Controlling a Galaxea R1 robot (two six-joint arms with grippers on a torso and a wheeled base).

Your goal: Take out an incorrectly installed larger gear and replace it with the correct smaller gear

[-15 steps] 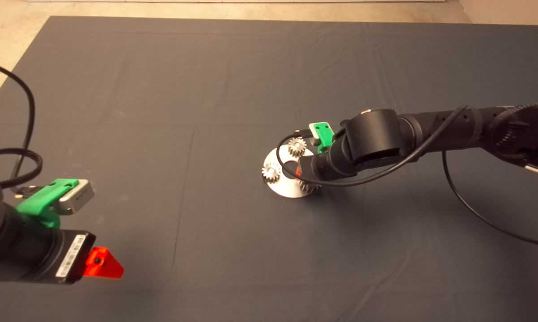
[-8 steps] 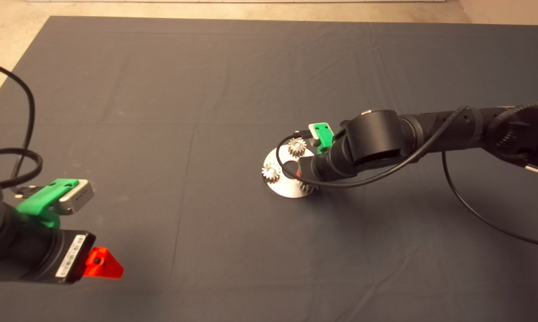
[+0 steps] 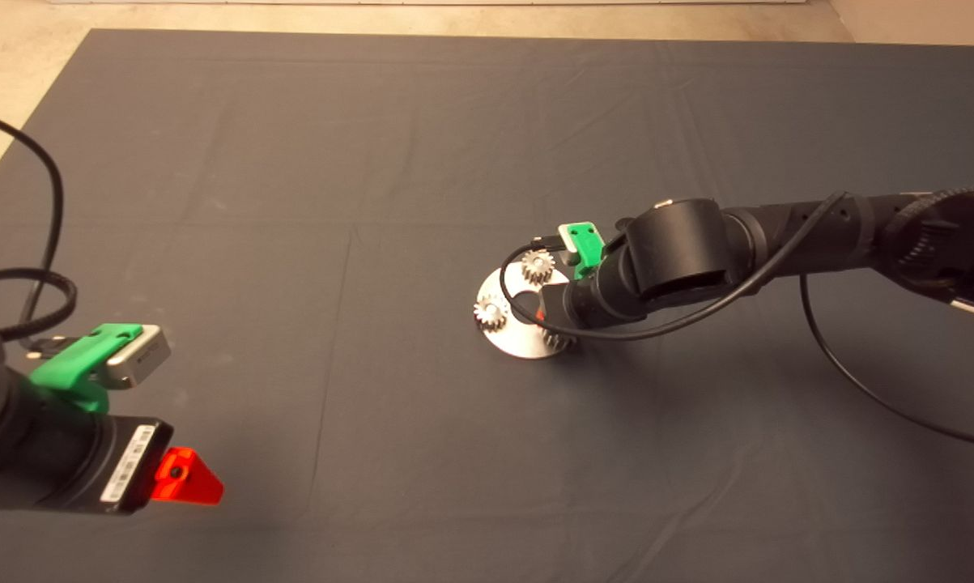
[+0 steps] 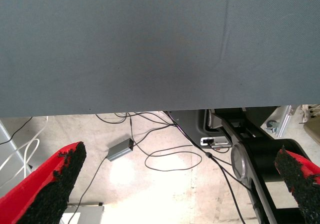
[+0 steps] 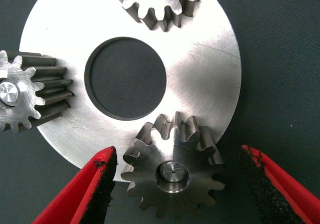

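The right gripper [image 5: 175,184], spread wide, straddles the larger gear [image 5: 172,171] at the plate's [image 5: 210,69] lower right, removal not yet begun.

The right arm reaches in from the right, its wrist bent down toward the desk, and the right hand [image 5: 175,184] hangs low with its two red fingers [image 5: 87,194] spread apart. The left hand [image 4: 175,184] waits at the lower left edge, fingers wide apart.
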